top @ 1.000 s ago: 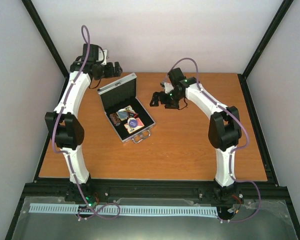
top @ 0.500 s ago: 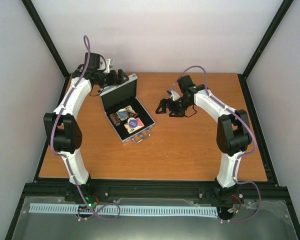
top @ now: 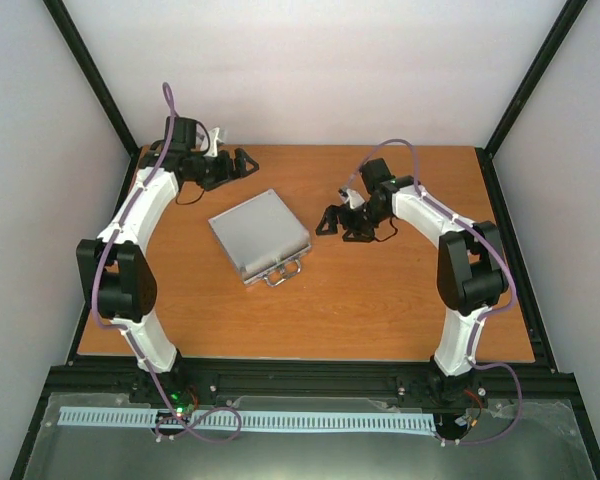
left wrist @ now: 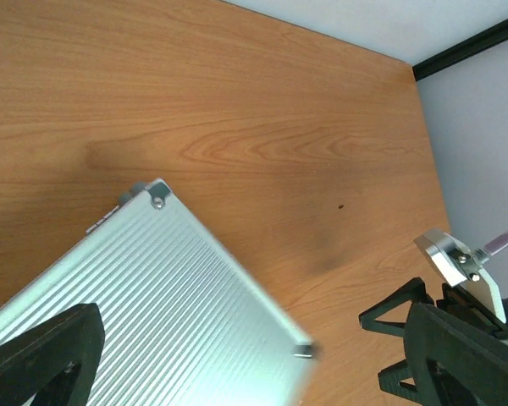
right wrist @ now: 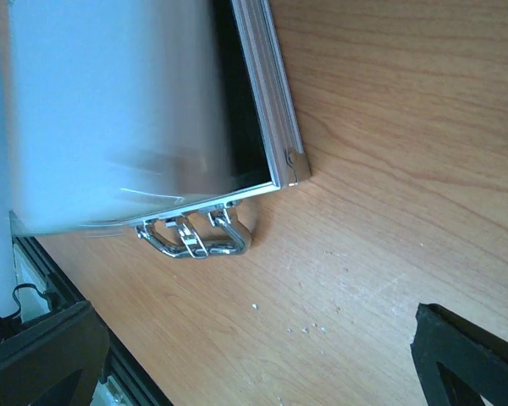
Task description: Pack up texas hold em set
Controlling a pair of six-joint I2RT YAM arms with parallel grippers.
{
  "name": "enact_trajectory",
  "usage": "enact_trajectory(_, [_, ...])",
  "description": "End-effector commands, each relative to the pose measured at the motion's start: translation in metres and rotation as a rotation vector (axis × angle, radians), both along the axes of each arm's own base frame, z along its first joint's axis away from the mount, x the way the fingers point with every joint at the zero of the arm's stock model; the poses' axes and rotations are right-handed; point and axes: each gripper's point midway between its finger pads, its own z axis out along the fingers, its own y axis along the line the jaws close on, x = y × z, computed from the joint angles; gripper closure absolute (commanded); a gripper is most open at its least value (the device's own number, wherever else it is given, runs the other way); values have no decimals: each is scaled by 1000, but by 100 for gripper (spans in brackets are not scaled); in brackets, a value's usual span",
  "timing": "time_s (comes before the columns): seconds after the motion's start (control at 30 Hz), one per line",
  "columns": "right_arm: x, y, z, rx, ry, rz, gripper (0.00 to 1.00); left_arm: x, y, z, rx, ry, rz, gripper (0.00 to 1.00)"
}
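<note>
The ribbed silver case (top: 258, 233) of the texas hold em set lies mid-table with its lid down, chrome handle (top: 285, 272) toward the near side. Its contents are hidden under the lid. In the right wrist view the lid (right wrist: 110, 110) is motion-blurred, with a thin dark gap along its right edge above the handle (right wrist: 195, 241). My left gripper (top: 242, 163) hovers open behind the case's far corner (left wrist: 158, 196), touching nothing. My right gripper (top: 330, 222) is open just right of the case, apart from it. Both wrist views show widely spread fingers (left wrist: 51, 351) (right wrist: 470, 359).
Bare wooden tabletop (top: 380, 300) surrounds the case. Black frame posts and pale walls close in the back and sides. A black rail (top: 300, 375) runs along the near edge by the arm bases. Small crumbs (right wrist: 309, 330) dot the wood by the right gripper.
The case lid has swung down from upright onto the case, covering the contents. My left gripper moved forward behind it; my right gripper shifted slightly nearer and right.
</note>
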Motion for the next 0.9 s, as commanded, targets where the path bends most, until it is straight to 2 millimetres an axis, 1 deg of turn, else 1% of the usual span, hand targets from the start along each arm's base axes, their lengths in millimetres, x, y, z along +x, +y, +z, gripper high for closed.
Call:
enact_trajectory(0.0, [-4,-3,18,24,-50,17,0,-6,-4,19,-42,-30,-13,0])
enact_trajectory(0.1, [-13,-3,19,37,-47,35,0,-11,-9,27,-75,-29,-31,0])
enact_trajectory(0.17, [-22,0,22,80,-41,58,0,-17,-15,30,-100,-24,-53,0])
enact_trajectory(0.23, [-32,6,32,149,-41,90,0,-26,-21,32,-105,-22,-75,0])
enact_trajectory(0.33, [-46,12,37,188,-41,136,0,-46,-32,29,-129,-7,-113,0])
enact_trajectory(0.43, [-61,21,34,196,-21,187,0,-72,-47,21,-169,26,-156,0])
enact_trajectory(0.5, [-72,29,28,204,7,208,0,-90,-56,11,-170,45,-183,0])
enact_trajectory(0.6, [-89,44,17,215,47,234,0,-109,-62,-6,-170,76,-202,0])
enact_trajectory(0.7, [-100,59,7,223,71,251,0,-117,-60,-21,-163,96,-196,0])
enact_trajectory(0.8, [-106,72,2,226,78,272,0,-119,-59,-30,-159,103,-199,0])
enact_trajectory(0.87, [-108,82,-1,223,79,292,0,-120,-61,-39,-169,123,-202,0])
